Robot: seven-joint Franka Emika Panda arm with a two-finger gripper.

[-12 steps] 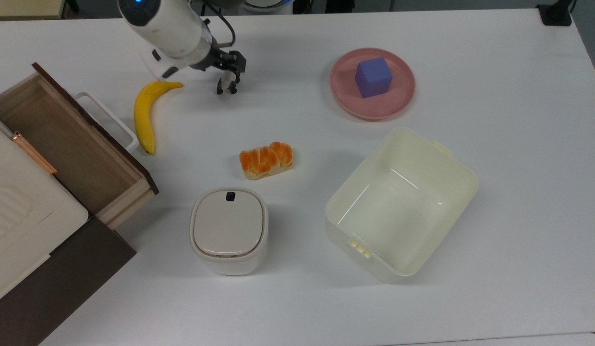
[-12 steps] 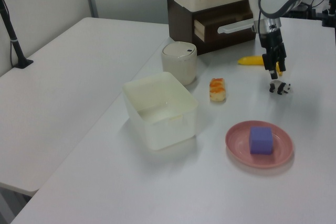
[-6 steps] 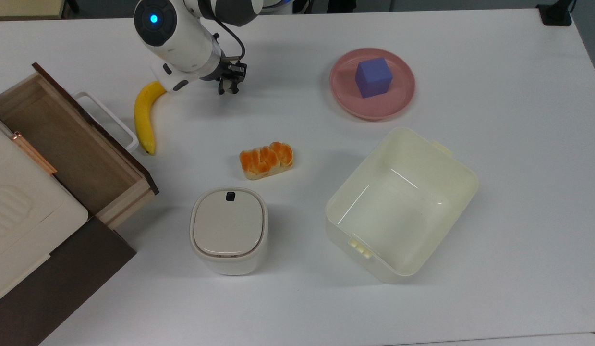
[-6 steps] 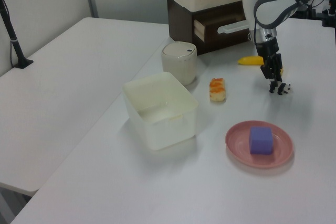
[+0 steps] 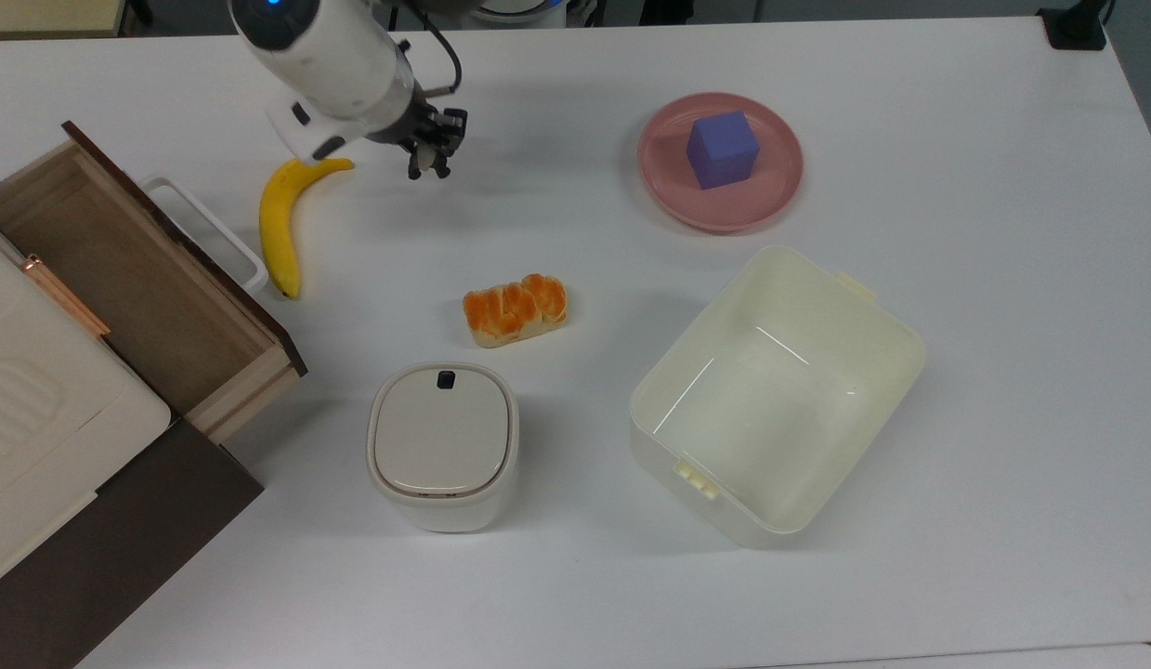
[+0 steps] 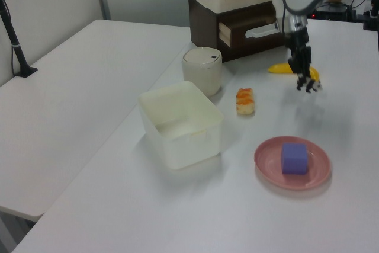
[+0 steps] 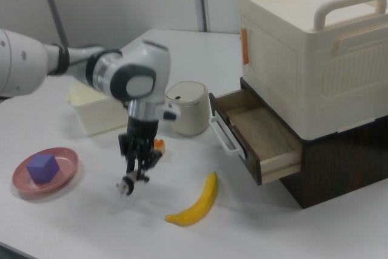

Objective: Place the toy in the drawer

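The toy (image 7: 125, 186) is gripped between the fingers of the tool (image 5: 429, 156) and is held clear of the white desk (image 5: 956, 279), just beside the tip of the banana (image 5: 280, 217) on the top view's right. The drawer (image 5: 120, 279) is seen pulled open at the top view's left, well apart from the toy, with its white handle (image 7: 222, 132) facing the banana.

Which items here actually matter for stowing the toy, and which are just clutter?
Job: tiny black-and-white panda toy held in the gripper; open wooden drawer.
Clutter: yellow banana, orange bread piece, purple cube on pink plate, cream tub, lidded white bin.
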